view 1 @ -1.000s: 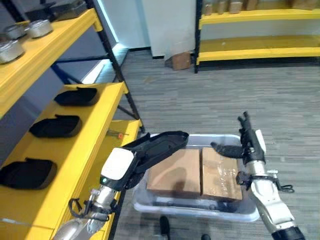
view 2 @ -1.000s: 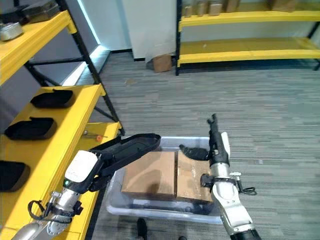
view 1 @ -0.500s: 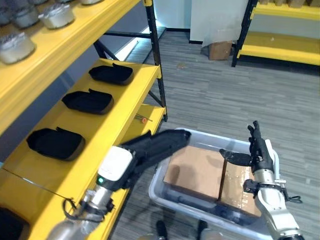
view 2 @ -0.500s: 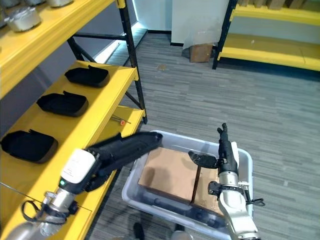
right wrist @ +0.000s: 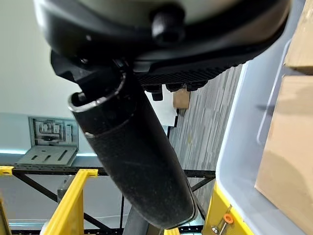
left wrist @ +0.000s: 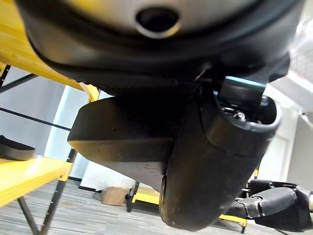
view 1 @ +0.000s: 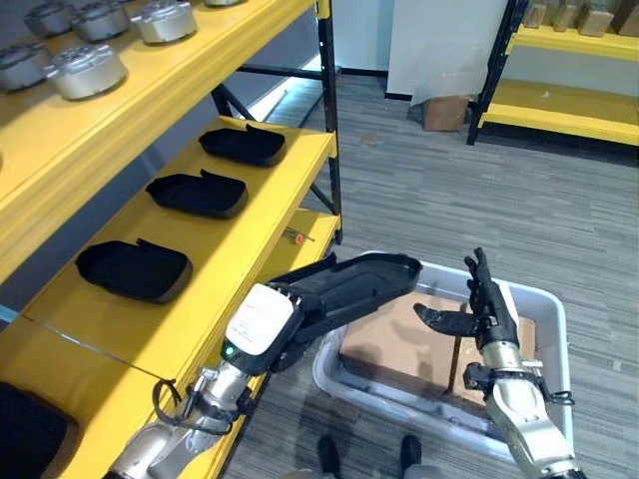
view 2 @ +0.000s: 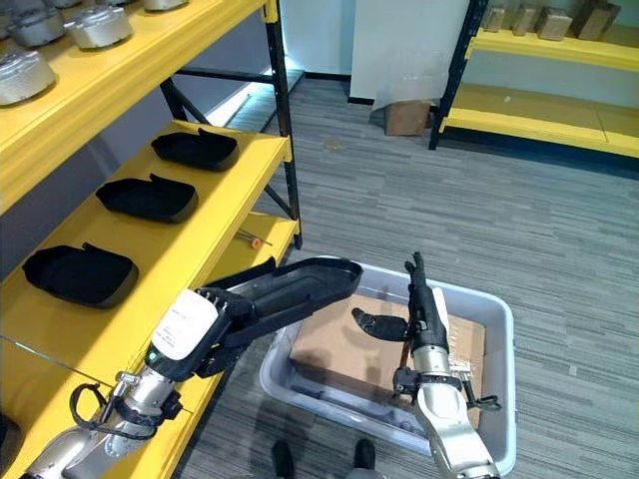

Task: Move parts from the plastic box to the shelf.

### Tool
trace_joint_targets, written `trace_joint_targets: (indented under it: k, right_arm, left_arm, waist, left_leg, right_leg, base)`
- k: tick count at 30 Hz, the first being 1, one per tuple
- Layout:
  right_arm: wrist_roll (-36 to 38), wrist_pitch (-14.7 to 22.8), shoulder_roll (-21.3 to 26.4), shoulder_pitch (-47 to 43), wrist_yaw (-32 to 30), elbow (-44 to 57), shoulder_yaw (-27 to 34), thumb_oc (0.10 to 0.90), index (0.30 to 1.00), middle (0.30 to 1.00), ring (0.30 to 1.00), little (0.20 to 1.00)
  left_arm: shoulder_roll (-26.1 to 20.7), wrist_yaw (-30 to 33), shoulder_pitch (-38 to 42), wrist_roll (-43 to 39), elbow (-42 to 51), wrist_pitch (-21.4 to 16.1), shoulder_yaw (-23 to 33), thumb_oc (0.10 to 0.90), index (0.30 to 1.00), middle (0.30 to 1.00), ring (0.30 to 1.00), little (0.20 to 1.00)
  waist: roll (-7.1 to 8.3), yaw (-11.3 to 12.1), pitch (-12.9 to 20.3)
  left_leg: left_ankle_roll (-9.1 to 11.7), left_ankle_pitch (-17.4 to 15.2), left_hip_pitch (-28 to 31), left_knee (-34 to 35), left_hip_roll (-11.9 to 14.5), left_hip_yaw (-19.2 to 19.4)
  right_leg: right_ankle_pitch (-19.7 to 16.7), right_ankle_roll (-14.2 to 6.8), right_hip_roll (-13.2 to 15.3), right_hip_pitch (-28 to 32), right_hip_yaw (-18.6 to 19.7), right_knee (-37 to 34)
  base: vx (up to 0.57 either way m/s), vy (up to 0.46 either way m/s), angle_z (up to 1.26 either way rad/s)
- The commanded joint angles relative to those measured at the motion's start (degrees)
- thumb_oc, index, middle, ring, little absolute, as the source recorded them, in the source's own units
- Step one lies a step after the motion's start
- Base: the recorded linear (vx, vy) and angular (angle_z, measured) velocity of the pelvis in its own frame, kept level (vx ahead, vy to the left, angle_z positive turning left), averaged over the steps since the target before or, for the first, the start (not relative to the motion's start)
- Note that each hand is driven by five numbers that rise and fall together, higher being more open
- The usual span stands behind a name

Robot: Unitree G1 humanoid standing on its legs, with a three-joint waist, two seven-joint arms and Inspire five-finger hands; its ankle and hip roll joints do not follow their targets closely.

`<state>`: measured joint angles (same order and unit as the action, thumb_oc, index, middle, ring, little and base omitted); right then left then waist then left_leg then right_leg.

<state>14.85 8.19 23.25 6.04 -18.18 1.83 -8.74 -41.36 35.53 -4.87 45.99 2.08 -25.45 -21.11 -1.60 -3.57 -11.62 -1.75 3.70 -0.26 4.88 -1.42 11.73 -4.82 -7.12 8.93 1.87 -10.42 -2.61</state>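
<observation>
Dark-fingered left hand (view 1: 300,317) with white back cover on silver-grey arm; dark right hand (view 1: 486,311), white-backed, seemingly small screws at its silver wrist.

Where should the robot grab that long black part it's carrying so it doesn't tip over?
Near the back end, where the left hand already grips the black part. It is long, flat and tray-like, sticking out level over the plastic box. A steadier hold would probably add the open right hand under the free front end, coming from the box side.
</observation>
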Motion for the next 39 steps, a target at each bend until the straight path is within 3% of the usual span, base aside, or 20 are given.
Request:
trace_joint_targets:
  k: [1, 2, 5, 6, 10, 12, 14, 19, 20, 25, 29, 31, 36, 39]
  right_arm:
    - [-0.5, 5.4, 0.5, -4.5, -3.6, 6.0, 1.0, 0.900, 1.000, 1.000, 1.000, 1.000]
    - [-1.3, 5.6, 0.4, -3.2, -4.2, 7.1, 1.9, 0.900, 1.000, 1.000, 1.000, 1.000]
    - [-2.6, 7.5, 1.0, -1.8, -5.1, 8.0, 3.4, 0.900, 1.000, 1.000, 1.000, 1.000]
    - [-3.1, 9.4, 2.0, -1.5, -5.2, 8.7, 4.1, 0.900, 1.000, 1.000, 1.000, 1.000]
    - [-5.7, 10.6, 2.6, -2.8, -6.3, 8.6, 3.1, 0.900, 1.000, 1.000, 1.000, 1.000]
    - [-6.3, 9.6, 4.0, -6.9, -5.3, 8.0, -0.1, 0.900, 1.000, 1.000, 1.000, 1.000]
    - [-5.8, 9.8, 4.3, -7.3, -4.2, 7.6, -0.4, 0.900, 1.000, 1.000, 1.000, 1.000]
    - [-4.7, 10.0, 4.4, -6.2, -5.8, 7.1, 0.3, 0.900, 1.000, 1.000, 1.000, 1.000]
    - [-4.4, 11.6, 4.3, -5.8, -7.7, 6.4, 1.7, 0.900, 1.000, 1.000, 1.000, 1.000]
    - [-5.6, 12.0, 4.8, -9.0, -7.1, 5.8, -0.4, 0.900, 1.000, 1.000, 1.000, 1.000]
    - [-5.3, 12.4, 5.6, -8.8, -5.0, 5.6, 0.4, 0.900, 1.000, 1.000, 1.000, 1.000]
    - [-4.7, 12.5, 5.7, -8.3, -3.9, 5.6, 0.9, 0.900, 1.000, 1.000, 1.000, 1.000]
    - [-4.6, 12.1, 6.3, -7.7, -1.7, 5.7, 1.6, 0.900, 1.000, 1.000, 1.000, 1.000]
    - [-3.9, 11.1, 6.3, -7.1, -1.5, 6.7, 2.2, 0.900, 1.000, 1.000, 1.000, 1.000]
  left_arm:
    - [1.6, 3.8, 7.9, -1.2, 5.8, -3.6, 1.4, 0.400, 0.300, 0.300, 0.300, 0.300]
    - [1.9, 2.1, 9.8, -2.4, 6.8, -3.2, 0.2, 0.400, 0.300, 0.300, 0.300, 0.300]
    - [2.0, -0.4, 12.8, -4.0, 8.4, -1.6, -1.3, 0.400, 0.300, 0.300, 0.300, 0.300]
    - [1.4, -1.0, 14.4, -5.2, 9.1, -0.1, -1.9, 0.400, 0.300, 0.300, 0.300, 0.300]
    - [1.0, -1.2, 15.5, -6.3, 8.8, 0.8, -1.8, 0.400, 0.300, 0.300, 0.300, 0.300]
    - [1.1, -1.0, 15.0, -7.1, 8.3, 2.7, -1.2, 0.400, 0.300, 0.300, 0.300, 0.300]
    - [1.1, -1.0, 13.5, -6.4, 8.3, 2.5, -0.1, 0.400, 0.300, 0.300, 0.300, 0.300]
    - [2.0, -1.1, 11.7, -4.1, 8.3, -0.2, 1.6, 0.400, 0.300, 0.300, 0.300, 0.300]
    - [2.5, 0.3, 12.4, -3.7, 8.1, -0.6, 1.8, 0.400, 0.300, 0.300, 0.300, 0.300]
    - [2.1, 4.0, 11.7, -1.5, 7.5, 2.3, 2.5, 0.400, 0.300, 0.300, 0.300, 0.300]
    - [1.4, 2.8, 10.7, -1.9, 9.6, 2.0, 4.3, 0.400, 0.300, 0.300, 0.300, 0.300]
    - [1.4, 3.2, 10.7, -1.9, 9.1, 2.7, 4.0, 0.400, 0.300, 0.300, 0.300, 0.300]
    - [1.7, 4.9, 9.7, -0.1, 8.9, 4.9, 3.4, 0.400, 0.300, 0.300, 0.300, 0.300]
    - [0.6, 5.5, 8.0, 1.0, 9.8, 3.6, 4.7, 0.400, 0.300, 0.300, 0.300, 0.300]
  waist:
    - [1.20, -3.0, 4.6]
    - [1.00, -4.2, 4.6]
    - [1.24, -5.3, 4.4]
    - [1.52, -5.4, 4.4]
    - [1.66, -4.8, 4.1]
    - [1.18, -2.7, 3.5]
    - [1.05, -2.0, 3.2]
    - [0.75, -2.3, 2.6]
    - [0.82, -3.2, 2.2]
    - [1.51, -2.5, 2.4]
    - [1.68, -3.9, 3.4]
    - [1.46, -4.7, 3.8]
    - [-0.66, -5.2, 4.2]
    - [-0.60, -4.3, 4.6]
  left_leg:
    - [-0.3, -4.8, 5.0, 0.1, 1.3, -4.3]
    - [-1.0, -5.0, 4.7, -0.1, 0.8, -7.0]
    - [-1.8, -4.2, 3.7, -0.6, 0.0, -10.8]
    - [-1.8, -3.6, 2.9, -0.5, -0.7, -13.2]
    - [-1.6, -3.3, 2.2, -1.0, -1.2, -15.0]
    - [-0.6, -2.1, 1.7, -0.3, -1.5, -18.9]
    - [0.0, -1.6, 1.2, -0.4, -1.6, -19.9]
    - [0.9, -1.5, -0.7, -1.7, -1.0, -13.6]
    - [2.3, -1.6, -2.0, -3.4, 1.1, -5.5]
    - [3.4, -3.3, -1.9, -7.5, 4.5, -7.2]
    - [6.0, 2.0, 0.0, -9.7, 13.5, -2.3]
    - [6.8, 3.0, 1.3, -9.4, 15.0, -1.3]
    - [7.5, 2.1, 4.6, -4.1, 13.6, 0.6]
    - [6.8, -0.4, 6.2, -0.8, 11.6, 0.5]
  right_leg:
    - [3.0, 0.3, -4.1, -2.5, 8.3, 5.6]
    - [5.2, 0.9, -6.2, -3.1, 12.8, 9.3]
    - [6.0, 2.0, -9.5, -4.6, 16.5, 14.8]
    - [7.6, 3.3, -11.3, -4.3, 17.4, 14.8]
    - [7.9, 3.8, -11.2, -4.0, 16.9, 13.5]
    - [6.7, 4.8, -11.4, -2.1, 17.5, 8.6]
    - [6.1, 4.9, -11.6, -1.5, 17.9, 6.8]
    - [5.3, 5.0, -10.6, -0.6, 14.4, 4.7]
    - [5.2, 4.6, -8.6, 0.2, 9.9, 3.2]
    - [4.8, 5.0, -6.3, -0.3, 9.8, 2.9]
    - [4.4, 5.1, -4.0, 0.0, 6.7, 2.0]
    - [4.0, 4.7, -3.2, 0.0, 6.0, 1.6]
    - [2.7, 2.4, -0.9, 0.8, 5.2, 0.0]
    - [1.3, 0.5, 1.0, 1.7, 4.1, -1.2]
  base:
    - [-0.09, 0.021, 0.79]
    - [-0.15, 0.018, 0.84]
    - [-0.18, -0.046, 1.38]
    - [-0.27, -0.139, 1.32]
    - [-0.13, -0.099, 0.69]
    - [-0.25, -0.267, 0.23]
    - [-0.15, -0.162, 0.29]
    - [-0.12, -0.045, 0.55]
    - [-0.20, 0.024, 0.59]
    - [-0.11, 0.124, 0.90]
    - [-0.03, 0.211, 0.23]
    - [0.01, 0.314, 0.49]
    - [0.04, 0.365, 0.28]
    - [0.04, 0.390, 0.44]
